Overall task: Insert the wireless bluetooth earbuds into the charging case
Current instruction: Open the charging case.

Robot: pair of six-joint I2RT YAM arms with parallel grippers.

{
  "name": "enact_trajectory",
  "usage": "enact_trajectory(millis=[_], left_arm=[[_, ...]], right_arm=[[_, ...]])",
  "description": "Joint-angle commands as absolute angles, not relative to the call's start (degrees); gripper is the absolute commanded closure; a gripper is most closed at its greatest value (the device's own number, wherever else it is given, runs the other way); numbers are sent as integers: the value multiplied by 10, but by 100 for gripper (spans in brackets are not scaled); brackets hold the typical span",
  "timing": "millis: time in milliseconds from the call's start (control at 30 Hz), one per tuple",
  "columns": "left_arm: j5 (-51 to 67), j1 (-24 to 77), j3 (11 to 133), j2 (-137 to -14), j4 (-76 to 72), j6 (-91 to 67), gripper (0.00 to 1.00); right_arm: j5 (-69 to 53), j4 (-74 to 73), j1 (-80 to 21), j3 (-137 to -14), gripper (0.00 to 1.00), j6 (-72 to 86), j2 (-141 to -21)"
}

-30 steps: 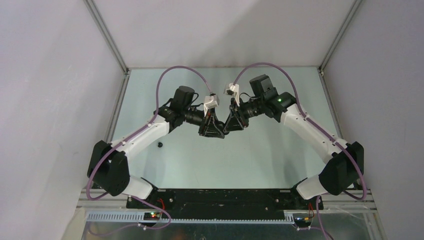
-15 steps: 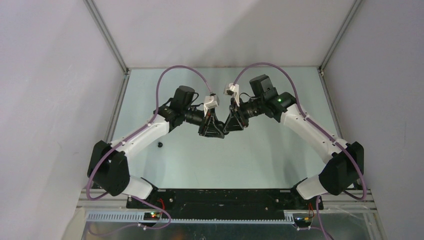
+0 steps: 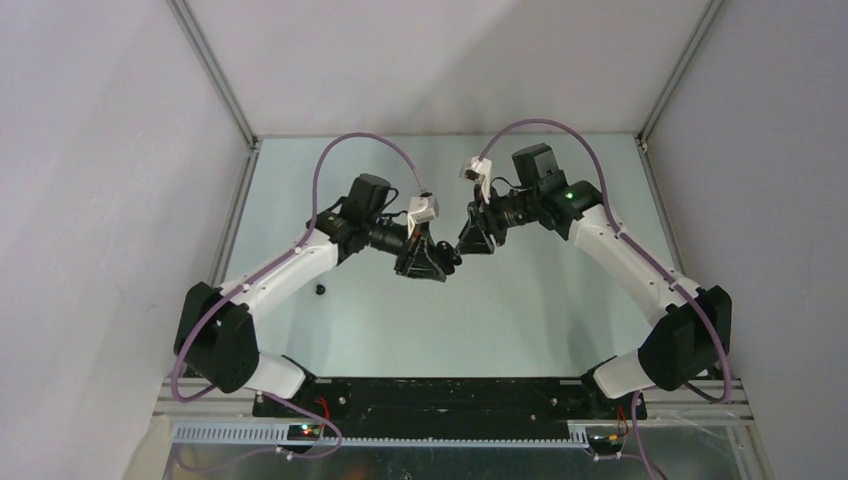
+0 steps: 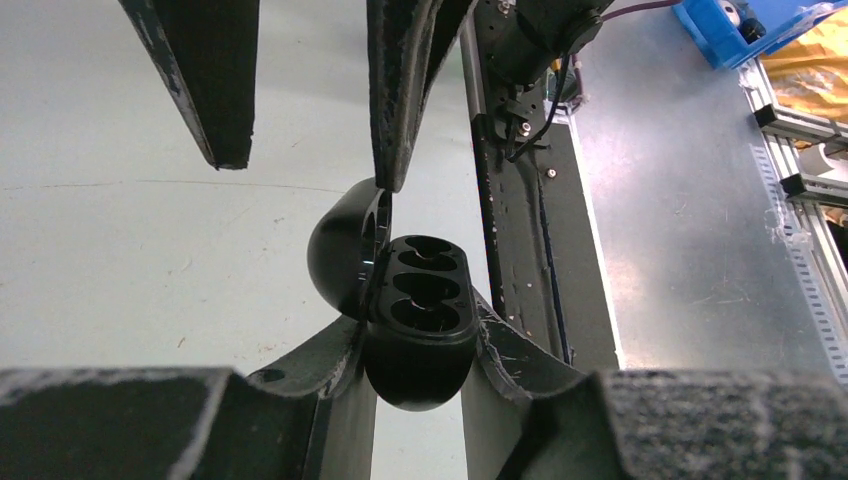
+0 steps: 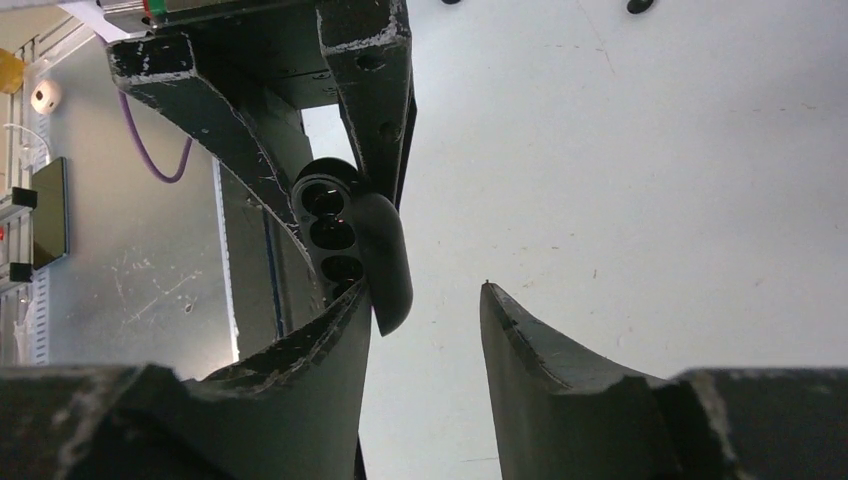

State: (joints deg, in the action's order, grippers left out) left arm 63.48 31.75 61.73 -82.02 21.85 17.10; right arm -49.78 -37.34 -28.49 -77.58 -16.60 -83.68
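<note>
**Case held open by L arm, R jaws free, buds out on the table**

Mid-table, both arms meet nose to nose. The left gripper (image 3: 435, 265) is clenched on the black charging case (image 4: 420, 300), pinching its lower shell from both sides. The lid (image 4: 340, 250) stands open, approx. upright, on the far side of the case. The right gripper (image 5: 425, 292) has its jaws apart w/ nothing between them. One of its fingertips (image 4: 390, 150) sits right at the lid's rim, the other well clear.

The wells run in one row, and that long axis points along the L fingers toward the R arm. They look dark and empty, though I can't be sure.

One earbud (image 3: 320, 289) I can make out is a tiny black speck on the table (image 3: 520, 300), to the left of and nearer than both grippers, beside the L forearm. The other bud is visible too, at the top edge of the right wrist view.

Judgement: the L arm is closer to the buds but busy, so the pick falls to the R arm. It has to reach left and near, past the case, then bring a bud back above the row of wells.
</note>
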Motion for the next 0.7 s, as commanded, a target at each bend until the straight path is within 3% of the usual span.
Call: enact_trajectory(millis=[0, 233, 333, 467, 667], left_arm=[[667, 323, 644, -802, 229, 193, 100], [644, 313, 664, -806, 290, 244, 100], [628, 292, 675, -800, 316, 271, 100], [627, 241, 670, -772, 328, 280, 100], [623, 140, 668, -742, 347, 298, 100]], right_arm=[[-500, -350, -280, -777, 50, -177, -802], [-510, -384, -256, -829, 42, -180, -806], [-460, -389, -252, -869, 40, -161, -837], [-358, -400, -255, -943, 40, -109, -930], [-338, -414, -275, -1099, 40, -45, -1150]])
